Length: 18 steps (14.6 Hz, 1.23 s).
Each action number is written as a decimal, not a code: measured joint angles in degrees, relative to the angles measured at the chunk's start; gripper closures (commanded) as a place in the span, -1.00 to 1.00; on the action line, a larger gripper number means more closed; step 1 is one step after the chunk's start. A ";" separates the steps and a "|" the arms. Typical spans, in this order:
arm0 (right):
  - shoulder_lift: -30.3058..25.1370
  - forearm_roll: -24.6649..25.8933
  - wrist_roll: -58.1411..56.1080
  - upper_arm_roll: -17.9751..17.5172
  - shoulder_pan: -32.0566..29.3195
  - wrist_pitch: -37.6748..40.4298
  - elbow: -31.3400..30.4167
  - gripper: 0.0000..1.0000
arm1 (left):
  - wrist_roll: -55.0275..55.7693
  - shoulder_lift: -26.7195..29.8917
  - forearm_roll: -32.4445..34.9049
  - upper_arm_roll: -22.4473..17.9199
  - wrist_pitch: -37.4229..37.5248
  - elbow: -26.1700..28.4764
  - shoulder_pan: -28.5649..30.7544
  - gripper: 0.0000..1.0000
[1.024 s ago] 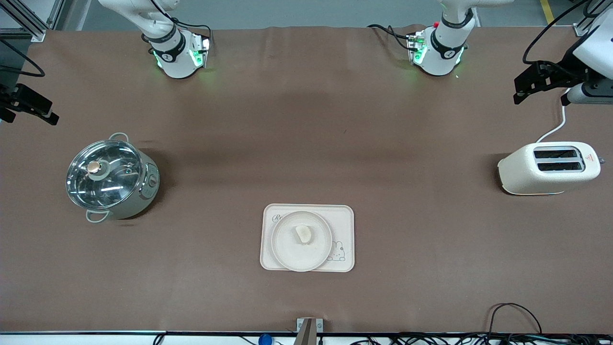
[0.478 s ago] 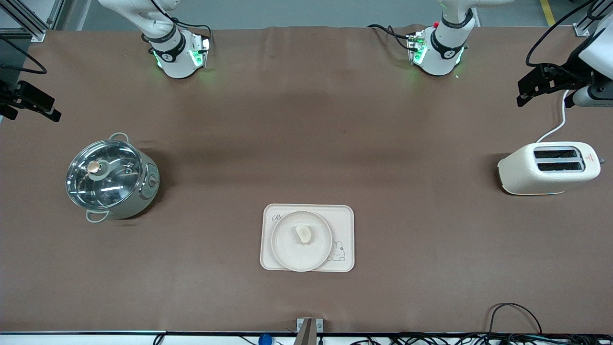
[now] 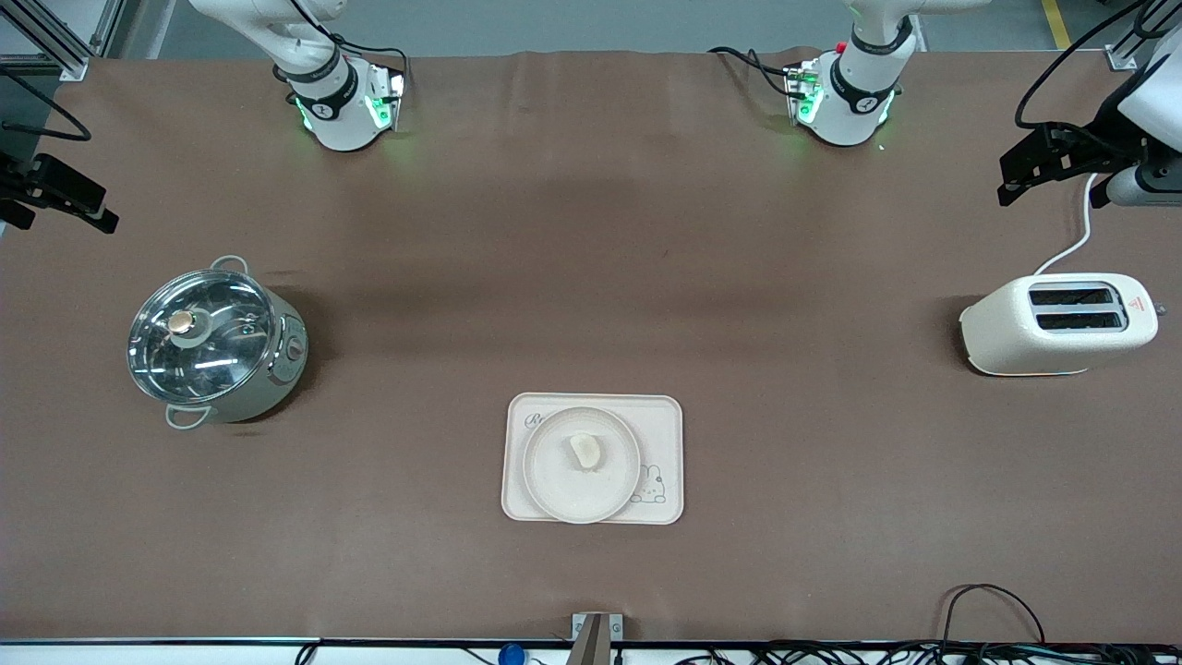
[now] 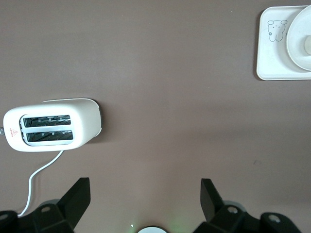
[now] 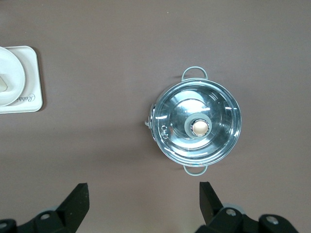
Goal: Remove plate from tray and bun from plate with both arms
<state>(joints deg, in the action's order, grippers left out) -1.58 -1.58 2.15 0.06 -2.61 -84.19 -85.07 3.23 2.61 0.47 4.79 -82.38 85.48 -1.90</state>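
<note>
The cream tray [image 3: 663, 434] lies on the table near the front camera. The round plate [image 3: 572, 489] sits on it, and the small pale bun [image 3: 584, 451] lies on the plate. My left gripper [image 3: 1016, 180] hangs open and empty high over the left arm's end of the table, near the toaster. My right gripper [image 3: 92, 212] hangs open and empty high over the right arm's end, near the pot. The left wrist view shows the open left gripper [image 4: 145, 191], the tray [image 4: 272, 53], the plate [image 4: 297, 29] and the bun [image 4: 307, 46]. The right wrist view shows the open right gripper [image 5: 143, 194], the tray [image 5: 30, 92] and the plate [image 5: 10, 73].
A cream toaster [image 3: 1057, 323] with a white cord stands at the left arm's end; it also shows in the left wrist view [image 4: 51, 125]. A steel pot with a glass lid [image 3: 214, 342] stands at the right arm's end; it also shows in the right wrist view [image 5: 197, 127]. Cables lie along the table's near edge.
Both grippers have shifted slightly at the table's ends. The tray, plate and bun have not moved.
</note>
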 measured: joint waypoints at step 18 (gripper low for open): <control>-0.25 0.00 0.02 -0.01 -0.02 0.03 -0.16 -1.00 | 0.00 -1.19 0.00 0.01 0.00 -0.30 -0.03 -1.00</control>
<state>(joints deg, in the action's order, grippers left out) -1.84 -1.58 2.18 0.05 -2.64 -84.16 -85.23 3.23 1.42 0.47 4.80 -82.38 85.18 -1.93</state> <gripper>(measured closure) 0.000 0.000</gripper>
